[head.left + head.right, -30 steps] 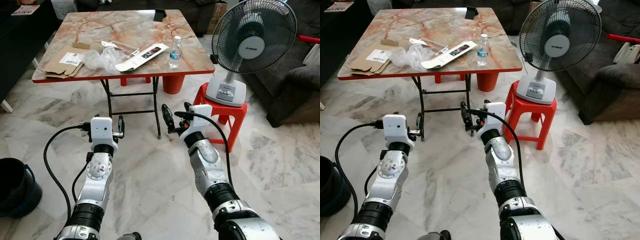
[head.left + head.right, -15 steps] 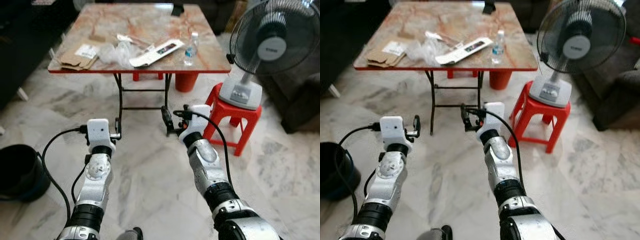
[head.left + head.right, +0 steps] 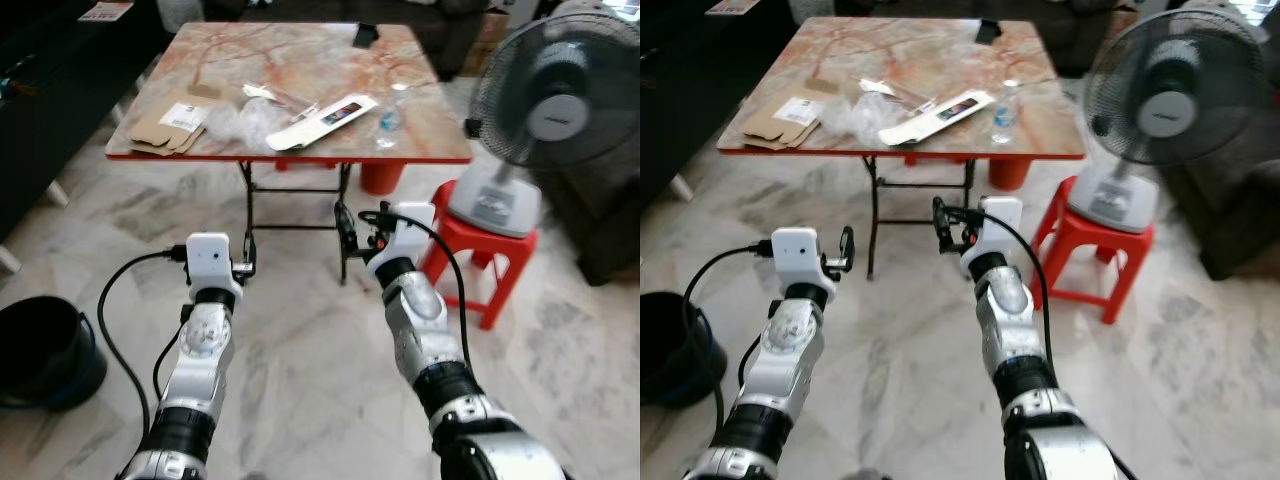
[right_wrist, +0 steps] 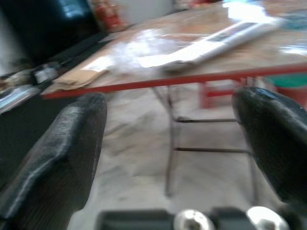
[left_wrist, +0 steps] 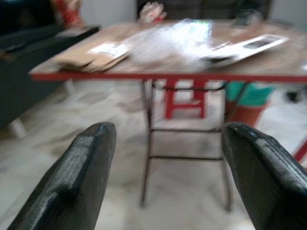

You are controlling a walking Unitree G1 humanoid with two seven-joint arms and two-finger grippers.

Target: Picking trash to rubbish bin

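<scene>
**Kid:** Where is the bin? What is in it?

**Me:** The bin (image 3: 40, 350) is a round black tub on the floor, far to my robot's left. I can only see dark inside it, so I cannot tell what it holds. There is also a clear bottle (image 3: 390, 116) standing on the desk (image 3: 300, 60). I cannot tell if anything is in it.

**Kid:** And the trash?

**Me:** All on the desk. A flat brown cardboard (image 3: 168, 128) with a white sticker lies at the left edge. Beside it is a crumpled clear plastic (image 3: 245, 118), shiny and soft. Then comes a long white box (image 3: 322, 122), flat and thin, lying slanted next to the bottle.

**Kid:** Did anything change?

**Me:** The whole picture slid since a second ago, so my camera moved. The desk now sits more in the middle and the bin shows more. The trash lies the same way on the desk. Both arms are held up in front much as before.

**Kid:** What are the hands doing?

**Me:** The left end effector (image 5: 168, 177) has its two bumpy black fingers spread wide, holding nothing. The right end effector (image 4: 172, 182) is spread wide too, also holding nothing. Both are in the air, a little higher than the desk top and well apart from the trash.

**Kid:** What else is there?

**Me:** A round fan (image 3: 555, 100) stands on a red plastic stool (image 3: 490, 250). The floor (image 3: 300, 380) is smooth white marble with grey lines. The desk top is orange marble with a red edge and thin black metal legs.
</scene>
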